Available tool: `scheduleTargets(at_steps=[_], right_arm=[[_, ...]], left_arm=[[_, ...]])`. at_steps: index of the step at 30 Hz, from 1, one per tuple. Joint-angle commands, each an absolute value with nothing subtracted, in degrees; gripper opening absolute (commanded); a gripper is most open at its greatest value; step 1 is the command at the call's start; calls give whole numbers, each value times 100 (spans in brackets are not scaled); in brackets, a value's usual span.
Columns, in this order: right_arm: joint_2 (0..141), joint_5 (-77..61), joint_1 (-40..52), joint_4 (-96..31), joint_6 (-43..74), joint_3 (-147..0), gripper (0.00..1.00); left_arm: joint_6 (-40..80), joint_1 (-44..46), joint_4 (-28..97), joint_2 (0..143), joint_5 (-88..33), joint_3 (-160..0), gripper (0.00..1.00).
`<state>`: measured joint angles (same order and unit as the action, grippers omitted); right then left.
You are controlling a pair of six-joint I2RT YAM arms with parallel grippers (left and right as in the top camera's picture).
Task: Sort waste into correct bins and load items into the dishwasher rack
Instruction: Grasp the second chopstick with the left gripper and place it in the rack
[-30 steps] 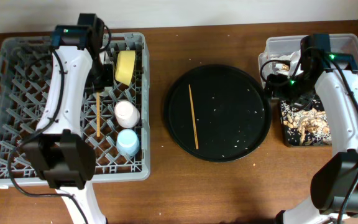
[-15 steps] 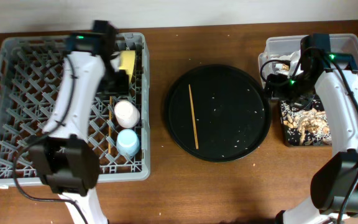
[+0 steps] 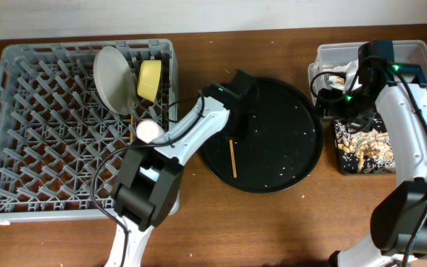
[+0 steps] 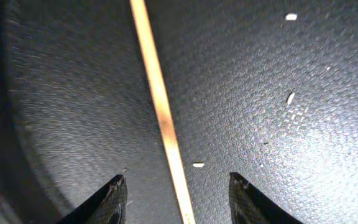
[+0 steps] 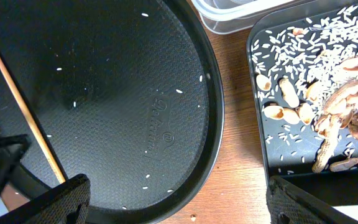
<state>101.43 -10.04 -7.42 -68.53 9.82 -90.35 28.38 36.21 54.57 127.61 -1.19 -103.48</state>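
The chopstick [image 4: 162, 106] is straddled by the open left pincer [image 4: 179, 200]; lowering and closing are judged needed before racking.

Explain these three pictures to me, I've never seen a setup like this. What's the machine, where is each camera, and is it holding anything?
These are two robot arms at a wooden table, each ending in a two-finger gripper. The wide picture looks down from above. The two close-ups come from cameras on the wrists. On the left sits a grey dishwasher rack holding a plate, a yellow bowl and a cup. In the middle is a round black tray with one chopstick and scattered grains. On the right are a clear tub and a black tray of food scraps. The left gripper is open, one finger on either side of the chopstick. The right gripper is open and empty.
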Motion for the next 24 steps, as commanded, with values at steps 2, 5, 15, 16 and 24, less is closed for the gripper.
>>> scheduleTargets(at_steps=[2,5,15,16,24], right_arm=[[10088,-987,-753,-6799,926,-8801,91],[10088,-987,-753,-6794,926,-8801,92],[10088,-987,-753,-6790,923,-8801,92],[10088,-985,-753,-6790,923,-8801,92],[10086,-967,-753,-6705,926,-8801,99]], left_arm=[[3017,3669,5448,13152,-285,-10315,51],[3013,3669,5478,13194,-504,-10313,47],[2910,3638,5701,13526,-513,-10302,11],[2910,3645,5675,13526,-515,-10304,4],[2106,3457,7065,13520,-661,-11747,1]])
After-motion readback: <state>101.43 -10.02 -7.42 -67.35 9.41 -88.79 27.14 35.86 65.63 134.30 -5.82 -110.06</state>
